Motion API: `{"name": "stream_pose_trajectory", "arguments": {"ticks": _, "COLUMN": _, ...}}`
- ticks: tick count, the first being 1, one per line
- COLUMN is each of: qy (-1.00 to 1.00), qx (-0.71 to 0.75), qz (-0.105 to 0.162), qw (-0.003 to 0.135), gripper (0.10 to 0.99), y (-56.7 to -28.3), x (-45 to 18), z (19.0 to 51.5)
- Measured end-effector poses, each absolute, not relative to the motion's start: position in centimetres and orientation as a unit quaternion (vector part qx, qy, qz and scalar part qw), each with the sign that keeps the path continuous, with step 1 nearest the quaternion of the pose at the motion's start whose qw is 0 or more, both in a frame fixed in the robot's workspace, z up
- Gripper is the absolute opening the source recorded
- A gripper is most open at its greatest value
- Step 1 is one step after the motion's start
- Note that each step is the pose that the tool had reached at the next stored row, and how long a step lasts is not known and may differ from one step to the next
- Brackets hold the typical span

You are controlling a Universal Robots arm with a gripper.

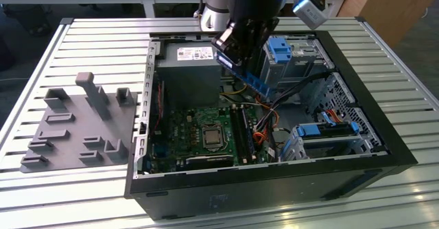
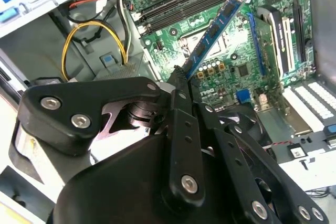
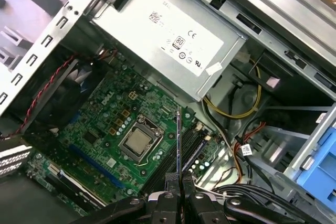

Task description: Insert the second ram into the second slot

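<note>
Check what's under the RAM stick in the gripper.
The second ram, with the gripper shut on it, hangs clear above the green motherboard, roughly over the dark memory slots beside the CPU socket. The board strip right behind the stick is covered.

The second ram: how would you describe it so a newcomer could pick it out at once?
Start at the open black computer case on the slatted table. Over its green motherboard, near the grey power-supply box, the gripper is shut on the second ram. It is a thin, long blue stick with dark chips, far narrower than that box.
</note>
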State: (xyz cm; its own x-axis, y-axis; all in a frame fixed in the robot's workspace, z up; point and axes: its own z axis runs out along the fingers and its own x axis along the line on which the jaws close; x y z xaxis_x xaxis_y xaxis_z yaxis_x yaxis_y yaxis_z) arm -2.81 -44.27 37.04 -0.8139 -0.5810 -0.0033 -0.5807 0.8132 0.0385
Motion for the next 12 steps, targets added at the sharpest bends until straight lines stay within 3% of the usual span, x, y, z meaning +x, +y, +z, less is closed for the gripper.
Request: {"name": "stream_pose_trajectory", "arguments": {"ticks": 12, "qy": -0.967, "qx": 0.256, "qz": -0.019, "qw": 0.003, "gripper": 0.137, "y": -44.27, "x": -2.80, "z": 37.03}}
